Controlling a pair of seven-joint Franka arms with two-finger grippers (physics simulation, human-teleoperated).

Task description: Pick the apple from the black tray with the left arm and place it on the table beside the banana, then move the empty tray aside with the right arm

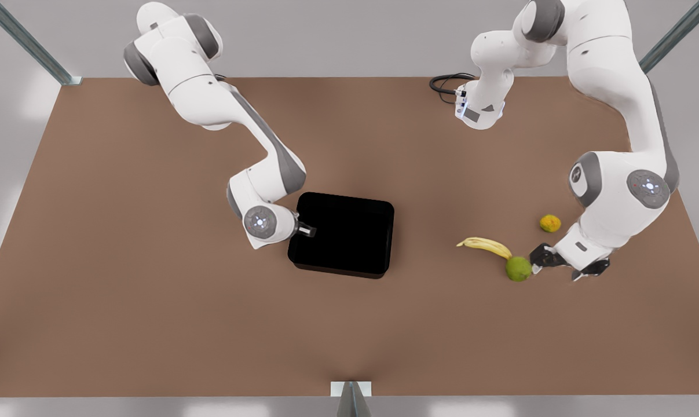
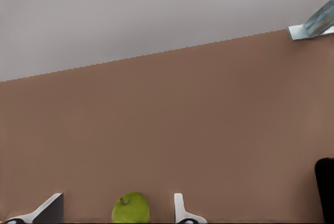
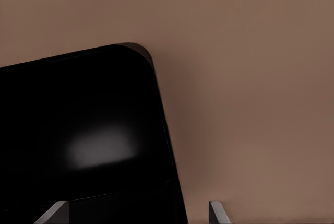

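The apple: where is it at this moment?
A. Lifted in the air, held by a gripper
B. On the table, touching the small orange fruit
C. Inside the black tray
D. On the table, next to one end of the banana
D. The apple rests on the table at the banana end, below the open fingers of the left gripper; the black tray is empty.
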